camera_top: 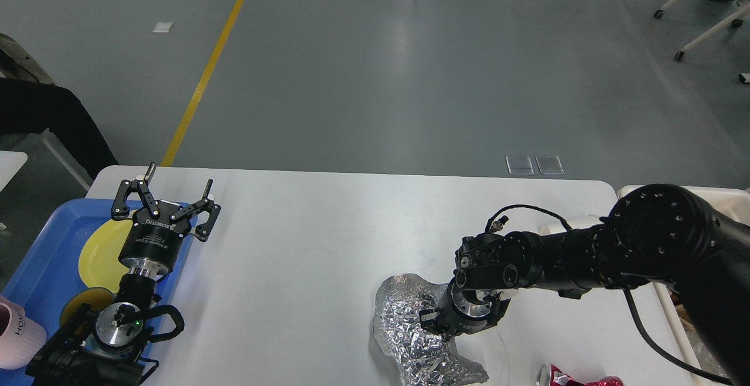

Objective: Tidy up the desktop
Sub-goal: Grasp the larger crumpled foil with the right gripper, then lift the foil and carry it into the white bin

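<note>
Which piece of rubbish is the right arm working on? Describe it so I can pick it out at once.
Start at the white desktop and follow its near edge toward the right. There, under the right hand, lies a crumpled sheet of silver foil. Unlike the red can to its right, it is flat, wrinkled and shiny silver.

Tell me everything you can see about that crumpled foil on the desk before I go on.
The foil is a crumpled silver sheet, shiny and heavily wrinkled, irregular in outline. It lies on the white desk near the front edge, right of centre, with one corner reaching toward the bottom of the view. The right claw points down onto its upper right part and hides that area; its fingertips cannot be made out, so a grip cannot be confirmed. A crushed red can lies to its right, apart from it.
</note>
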